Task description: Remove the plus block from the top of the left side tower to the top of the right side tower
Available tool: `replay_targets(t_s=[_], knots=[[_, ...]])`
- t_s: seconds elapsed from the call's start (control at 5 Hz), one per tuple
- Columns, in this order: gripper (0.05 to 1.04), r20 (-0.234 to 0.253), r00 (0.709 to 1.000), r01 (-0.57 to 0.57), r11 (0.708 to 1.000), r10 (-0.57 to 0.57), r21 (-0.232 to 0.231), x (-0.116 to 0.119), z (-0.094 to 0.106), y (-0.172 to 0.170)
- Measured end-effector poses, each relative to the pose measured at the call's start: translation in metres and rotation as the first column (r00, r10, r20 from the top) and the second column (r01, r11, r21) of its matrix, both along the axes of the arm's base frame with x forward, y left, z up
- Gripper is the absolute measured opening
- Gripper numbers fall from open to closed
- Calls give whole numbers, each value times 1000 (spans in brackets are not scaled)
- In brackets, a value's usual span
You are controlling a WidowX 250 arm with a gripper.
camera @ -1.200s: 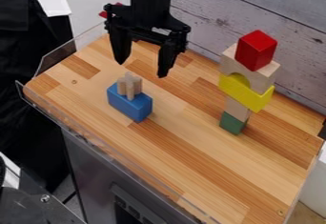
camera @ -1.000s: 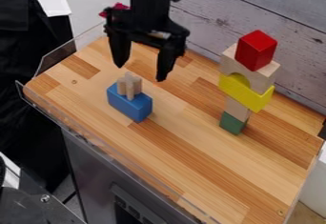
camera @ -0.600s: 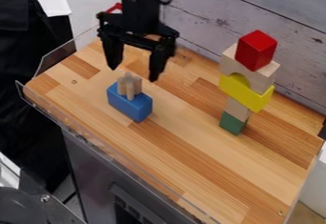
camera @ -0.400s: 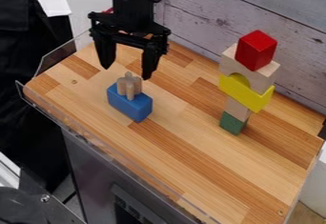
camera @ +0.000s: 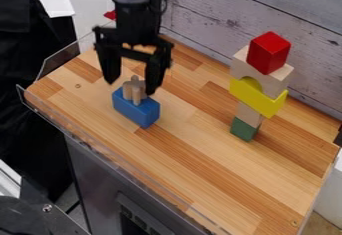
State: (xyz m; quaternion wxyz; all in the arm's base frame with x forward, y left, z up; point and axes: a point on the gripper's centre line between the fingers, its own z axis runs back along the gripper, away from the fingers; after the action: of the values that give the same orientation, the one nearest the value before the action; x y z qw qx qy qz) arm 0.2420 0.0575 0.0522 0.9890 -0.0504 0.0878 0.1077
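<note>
plus block | pale wood | upright | atop blue block | right tower red-topped

I can cross the bare wood between the blue block and the tall tower blocking me near the back edge.

Hand shifted toward view's left and lower, now nearer plus block.

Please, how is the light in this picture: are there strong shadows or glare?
Camera view: soft light, no hard shadow on the table; camera view: the blue block is lighter on top than on its sides; camera view: the pincer looks nearly black, with little detail; camera view: pale glints on the clear guard.
</note>
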Motion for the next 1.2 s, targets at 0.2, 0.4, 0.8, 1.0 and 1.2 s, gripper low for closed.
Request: replay_targets(t_s=[0.2, 0.4, 0.8, 1.0, 1.2], knots=[[1001, -52, 998, 21, 999, -23, -38, -5, -8, -6], [947, -67, 998, 17, 998, -20, -53, -6, -15, -5], [437, -26, 1000, 5, 998, -7, -56, -2, -18, -2], [437, -12, 1000, 5, 999, -6, -53, -2, -15, -2], [437, 63, 998, 7, 1000, -7, -4, 0, 23, -5]])
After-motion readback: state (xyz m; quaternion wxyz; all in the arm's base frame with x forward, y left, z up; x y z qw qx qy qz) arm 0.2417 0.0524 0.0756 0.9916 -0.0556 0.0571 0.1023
